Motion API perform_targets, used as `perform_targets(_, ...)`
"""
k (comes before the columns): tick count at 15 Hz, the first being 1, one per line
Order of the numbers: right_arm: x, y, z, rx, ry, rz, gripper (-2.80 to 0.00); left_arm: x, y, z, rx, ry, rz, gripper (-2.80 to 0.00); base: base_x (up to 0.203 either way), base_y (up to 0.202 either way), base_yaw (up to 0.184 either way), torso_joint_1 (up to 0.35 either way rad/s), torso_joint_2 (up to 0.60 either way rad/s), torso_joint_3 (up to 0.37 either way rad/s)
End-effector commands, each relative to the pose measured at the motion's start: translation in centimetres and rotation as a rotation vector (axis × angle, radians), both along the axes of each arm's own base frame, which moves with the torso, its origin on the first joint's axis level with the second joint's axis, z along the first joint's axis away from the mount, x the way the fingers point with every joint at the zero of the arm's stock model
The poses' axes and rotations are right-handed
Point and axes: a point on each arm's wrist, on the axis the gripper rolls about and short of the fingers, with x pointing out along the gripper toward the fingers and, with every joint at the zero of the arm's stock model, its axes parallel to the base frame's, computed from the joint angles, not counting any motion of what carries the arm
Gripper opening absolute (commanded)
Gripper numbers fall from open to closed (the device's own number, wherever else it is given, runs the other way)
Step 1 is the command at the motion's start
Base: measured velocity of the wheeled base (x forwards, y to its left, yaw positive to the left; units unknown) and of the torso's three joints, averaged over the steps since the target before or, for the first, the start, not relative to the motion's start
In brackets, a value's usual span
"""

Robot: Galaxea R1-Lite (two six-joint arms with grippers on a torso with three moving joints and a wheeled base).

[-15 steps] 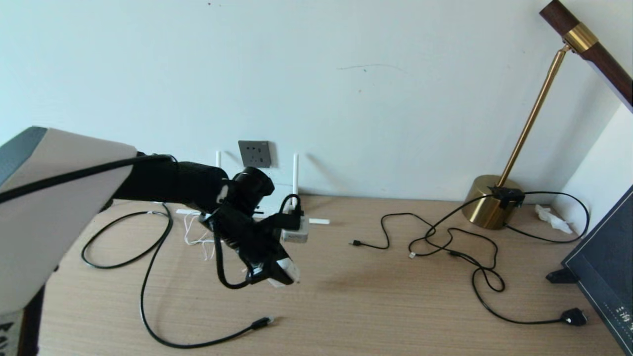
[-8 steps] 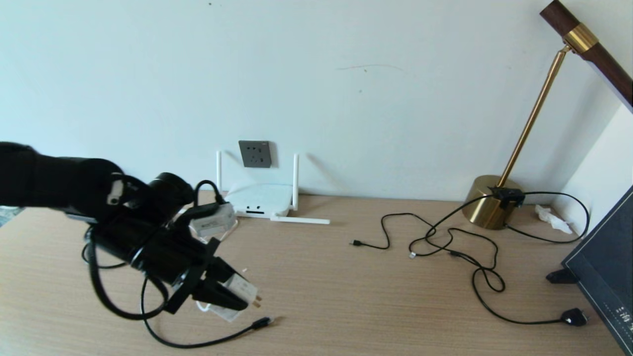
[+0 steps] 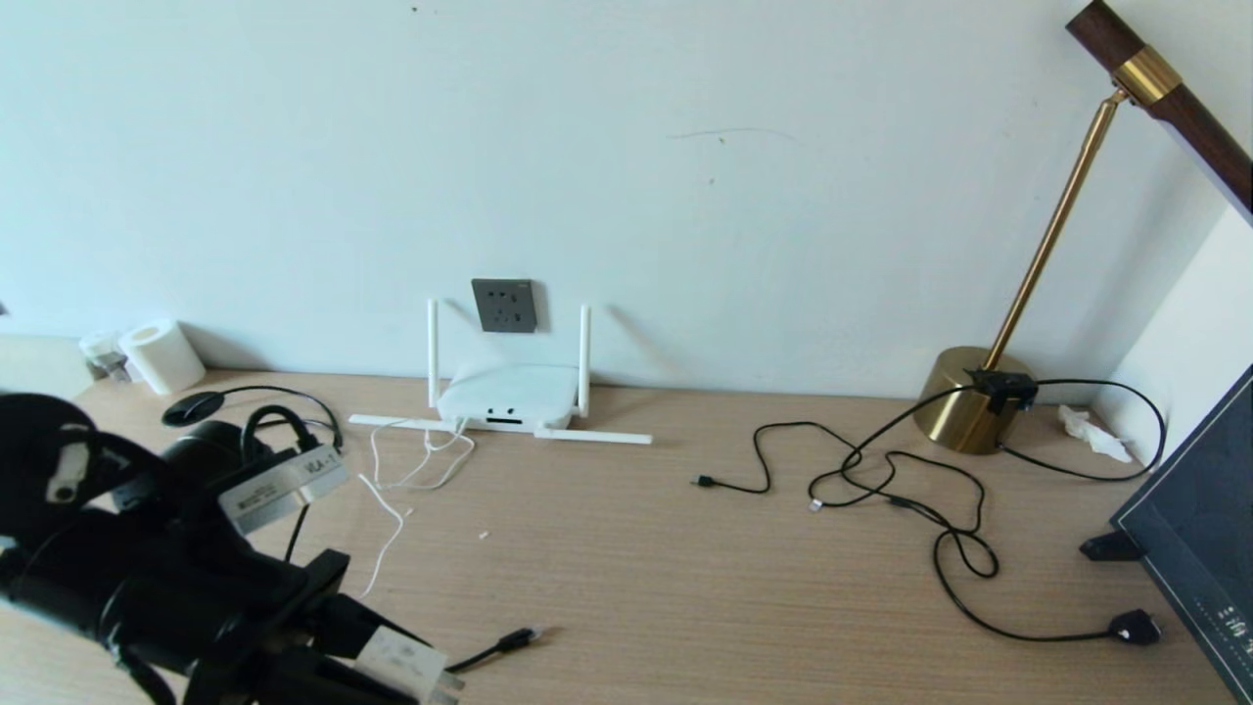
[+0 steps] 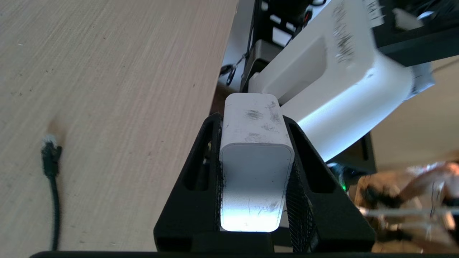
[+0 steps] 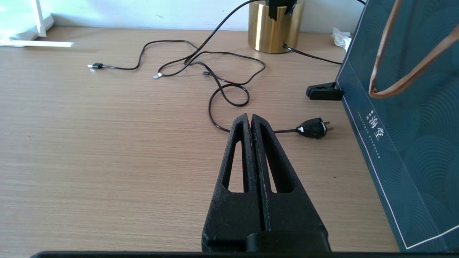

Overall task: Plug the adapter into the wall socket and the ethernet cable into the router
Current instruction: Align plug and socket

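Currently: left gripper [image 3: 431, 685] clamps the adapter [image 4: 255, 168] at lower left of the head view.
Wall socket [image 3: 504, 305] sits on the wall at centre-left, the router [image 3: 506, 394] directly below it on the desk [image 3: 685, 578]. Ethernet cable [image 3: 494, 648] plug lies just right of the gripper. Right gripper [image 5: 251, 122] hovers with jaws pressed together, holding nothing.

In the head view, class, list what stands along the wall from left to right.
Paper roll → router with the wall socket just above it → brass lamp base → crumpled tissue.
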Motion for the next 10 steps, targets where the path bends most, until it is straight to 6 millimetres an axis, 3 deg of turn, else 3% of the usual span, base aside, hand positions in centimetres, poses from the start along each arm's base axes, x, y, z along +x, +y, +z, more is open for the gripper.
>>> perform_targets(1, 0.0, 0.0, 0.0, 0.000, -0.001, 0.000, -2.80, -1.1, 1.9, 0.2, -0.035, -0.014, 0.093, -2.80, 0.000, 0.000, 0.000, 0.000, 0.00, 0.000)
perform_targets(3, 0.0, 0.0, 0.0, 0.000, -0.001, 0.000, -2.80, -1.7, 4.5, 0.4, -0.044, -0.042, 0.233, -2.80, 0.000, 0.000, 0.000, 0.000, 0.00, 0.000)
perform_targets(5, 0.0, 0.0, 0.0, 0.000, -0.001, 0.000, -2.80, -4.0, 6.3, 1.6, -0.037, -0.110, 0.366, -2.80, 0.000, 0.000, 0.000, 0.000, 0.00, 0.000)
perform_targets(8, 0.0, 0.0, 0.0, 0.000, -0.001, 0.000, -2.80, -7.5, 6.9, 2.7, -0.026, -0.166, 0.488, -2.80, 0.000, 0.000, 0.000, 0.000, 0.00, 0.000)
perform_targets(10, 0.0, 0.0, 0.0, 0.000, -0.001, 0.000, -2.80, -6.9, 7.3, 3.5, -0.029, -0.132, 0.517, -2.80, 0.000, 0.000, 0.000, 0.000, 0.00, 0.000)
